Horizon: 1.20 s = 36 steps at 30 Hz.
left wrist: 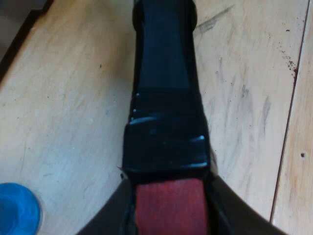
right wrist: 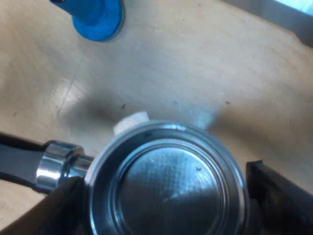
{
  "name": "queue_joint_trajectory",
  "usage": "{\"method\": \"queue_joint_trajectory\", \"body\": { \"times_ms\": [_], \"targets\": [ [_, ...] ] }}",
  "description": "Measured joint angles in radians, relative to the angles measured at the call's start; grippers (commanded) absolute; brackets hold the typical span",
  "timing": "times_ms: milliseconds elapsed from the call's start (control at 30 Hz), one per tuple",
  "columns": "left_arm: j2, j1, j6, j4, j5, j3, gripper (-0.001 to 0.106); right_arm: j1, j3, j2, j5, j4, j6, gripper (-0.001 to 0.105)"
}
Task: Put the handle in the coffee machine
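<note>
Light wooden tabletop (left wrist: 63,107), planks with a dark seam (left wrist: 288,122), grey scuffs and small dark specks. Dark strip (left wrist: 19,39) borders the table edge. Soft glare patch (right wrist: 68,93) on the wood; bright pale strip (right wrist: 293,10) beyond the edge.

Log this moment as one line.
left tool: shut on handle | right tool: shut on holder | tamper: on table

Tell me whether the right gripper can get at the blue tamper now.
Probably not: the right gripper is closed around the metal holder, and the blue tamper stands apart on the table.
</note>
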Motion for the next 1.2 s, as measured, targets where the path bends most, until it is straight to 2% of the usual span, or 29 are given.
{"method": "queue_joint_trajectory", "body": {
  "times_ms": [233,967,1067,1200],
  "targets": [
    [0.0,0.0,0.009,-0.015,0.025,0.0,0.0,0.0,0.0,-0.003,0.005,-0.005,-0.005,0.074],
    [0.0,0.0,0.014,-0.014,0.016,0.0,0.0,0.0,0.0,-0.082,0.092,-0.088,-0.034,0.074],
    [0.0,0.0,0.017,0.007,0.017,0.0,0.0,0.003,0.0,-0.113,0.121,-0.09,-0.034,0.074],
    [0.0,0.0,0.016,0.026,0.017,0.0,0.0,0.044,0.0,-0.152,0.237,-0.09,-0.034,0.074]
  ]
}}
